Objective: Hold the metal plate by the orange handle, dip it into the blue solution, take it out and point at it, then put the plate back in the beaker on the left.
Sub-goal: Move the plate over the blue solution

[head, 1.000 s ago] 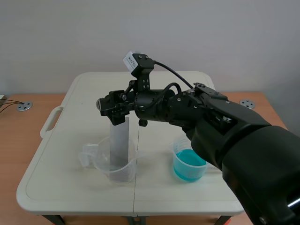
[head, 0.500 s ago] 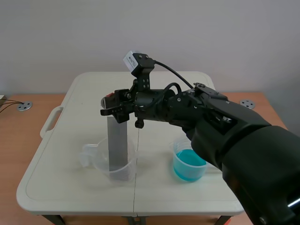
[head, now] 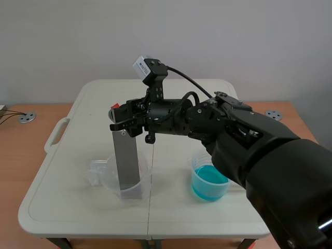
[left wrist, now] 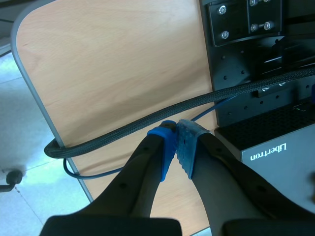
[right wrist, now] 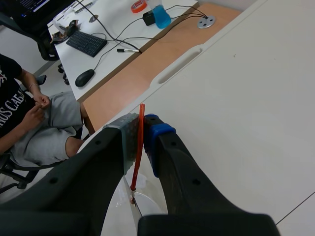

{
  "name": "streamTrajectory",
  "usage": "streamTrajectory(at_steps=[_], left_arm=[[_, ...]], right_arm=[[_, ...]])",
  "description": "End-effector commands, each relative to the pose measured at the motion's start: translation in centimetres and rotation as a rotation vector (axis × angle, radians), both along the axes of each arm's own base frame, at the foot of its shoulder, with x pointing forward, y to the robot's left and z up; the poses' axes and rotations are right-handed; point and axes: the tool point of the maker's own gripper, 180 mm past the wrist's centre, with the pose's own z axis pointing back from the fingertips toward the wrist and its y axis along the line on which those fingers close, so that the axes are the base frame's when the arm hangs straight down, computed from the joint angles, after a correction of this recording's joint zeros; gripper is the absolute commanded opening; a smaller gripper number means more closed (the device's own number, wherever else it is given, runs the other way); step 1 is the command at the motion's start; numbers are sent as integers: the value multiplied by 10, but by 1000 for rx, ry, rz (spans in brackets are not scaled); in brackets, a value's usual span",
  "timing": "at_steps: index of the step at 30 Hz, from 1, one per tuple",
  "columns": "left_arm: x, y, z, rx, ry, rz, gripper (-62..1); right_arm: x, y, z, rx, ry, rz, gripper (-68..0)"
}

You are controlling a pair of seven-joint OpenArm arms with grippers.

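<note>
The right arm reaches across to the left half of the table. Its gripper [head: 120, 112] is shut on the orange handle [head: 118, 106] of the grey metal plate [head: 126, 161], which stands upright with its lower end inside the clear left beaker [head: 123, 179]. In the right wrist view the thin orange handle [right wrist: 139, 147] is pinched edge-on between the pads [right wrist: 129, 135], the plate below it. The beaker of blue solution [head: 208, 180] stands on the table's right half. The left gripper [left wrist: 176, 140] is shut on nothing, off the table over a wooden surface.
The white folding table [head: 78, 124] has a handle slot at its left edge. In the right wrist view a seated person [right wrist: 34, 123] and a desk with a keyboard [right wrist: 88, 43] lie beyond the table. A black cable [left wrist: 147, 128] runs ahead of the left gripper.
The right gripper has closed on the orange handle and tipped the plate's top a little to the left; the plate still stands on the bottom of the left beaker.
</note>
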Motion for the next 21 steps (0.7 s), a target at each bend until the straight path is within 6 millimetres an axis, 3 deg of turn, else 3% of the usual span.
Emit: streamTrajectory(at_steps=[1, 7, 21], left_arm=[[-1, -3, 3, -12, -6, -1, -594], [0, -3, 3, -12, -6, -1, -594], [4, -4, 4, -20, -27, 9, -594]], right_arm=[[7, 3, 18, 30, -46, 3, -662], [6, 5, 23, 49, -67, 7, -662], [-26, 19, 23, 35, -144, 92, -662]])
